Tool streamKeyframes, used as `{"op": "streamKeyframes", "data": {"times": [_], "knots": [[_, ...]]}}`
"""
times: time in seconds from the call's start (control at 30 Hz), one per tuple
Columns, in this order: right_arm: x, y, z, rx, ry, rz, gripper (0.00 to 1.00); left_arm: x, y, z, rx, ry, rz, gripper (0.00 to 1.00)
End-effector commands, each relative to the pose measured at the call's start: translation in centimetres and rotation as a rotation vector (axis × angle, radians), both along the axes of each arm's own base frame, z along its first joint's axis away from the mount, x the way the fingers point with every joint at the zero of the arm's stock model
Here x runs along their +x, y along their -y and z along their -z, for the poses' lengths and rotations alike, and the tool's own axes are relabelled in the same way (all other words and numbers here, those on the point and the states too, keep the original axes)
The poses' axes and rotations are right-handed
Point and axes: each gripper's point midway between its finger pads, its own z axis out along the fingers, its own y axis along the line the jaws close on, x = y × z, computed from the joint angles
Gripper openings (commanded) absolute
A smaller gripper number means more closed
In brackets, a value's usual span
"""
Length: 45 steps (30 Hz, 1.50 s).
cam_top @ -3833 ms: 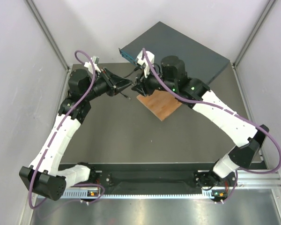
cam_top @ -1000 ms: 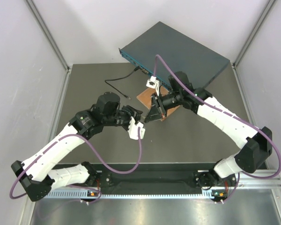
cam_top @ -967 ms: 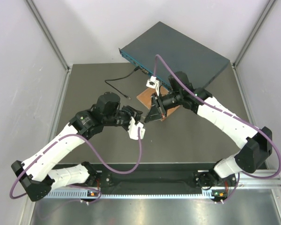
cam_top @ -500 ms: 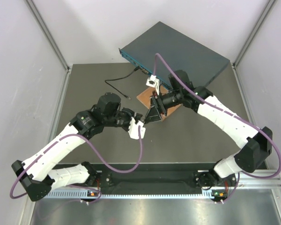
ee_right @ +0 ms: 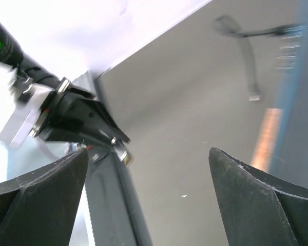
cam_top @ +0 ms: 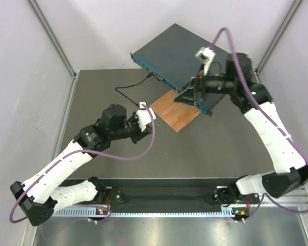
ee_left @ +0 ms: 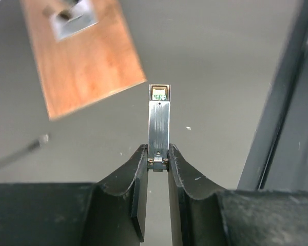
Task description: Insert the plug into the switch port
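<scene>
The switch (cam_top: 187, 51) lies at the back of the table, its teal front face (cam_top: 143, 64) turned to the left. A thin silver plug (ee_left: 159, 120) sticks straight out from between the fingertips of my left gripper (ee_left: 158, 155), which is shut on its base. In the top view my left gripper (cam_top: 143, 125) hovers over the table just left of the wooden board, well short of the switch. My right gripper (cam_top: 195, 100) hangs above the switch's near corner, jaws wide open and empty. The right wrist view shows its gripper (ee_right: 148, 152) spread apart, with the left gripper's fingers (ee_right: 87, 120) beyond.
A thin brown wooden board (cam_top: 177, 110) lies in front of the switch, with a small metal fitting (ee_left: 72, 18) on it. A black cable (cam_top: 131, 92) runs from the switch's front face across the table. White walls and frame posts close in both sides.
My right gripper has opened, let go of the plug, and swung up and to the right over the switch. The left gripper keeps the plug and has drawn back and down.
</scene>
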Motion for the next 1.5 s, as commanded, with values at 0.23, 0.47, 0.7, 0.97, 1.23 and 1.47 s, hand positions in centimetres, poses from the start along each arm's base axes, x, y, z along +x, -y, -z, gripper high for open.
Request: {"op": "streamKeyframes", "data": {"times": [0.23,0.47,0.7,0.97,1.23,1.47], "knots": [[3.2,16.6,-2.0,0.147,-0.025,0.650,1.00,6.7,0.0,-5.5,-0.256,-0.140,-0.404,0.00],[3.5,22.0,2.4,0.206,-0.186,0.828,1.00,8.5,0.8,-5.2,-0.215,-0.180,-0.417,0.00],[6.6,22.0,5.1,0.310,-0.322,0.796,1.00,10.3,0.4,-6.0,-0.225,-0.170,-0.445,0.00],[8.6,21.1,4.5,0.497,-0.337,0.707,0.99,10.9,0.0,-4.0,-0.136,-0.152,-0.412,0.00],[9.6,19.9,4.4,0.533,-0.356,0.665,0.75,14.4,0.2,-4.0,-0.101,-0.084,-0.478,0.00],[10.0,19.7,5.1,0.546,-0.387,0.667,0.40,16.7,1.1,-4.6,-0.119,-0.067,-0.519,0.00]]}}
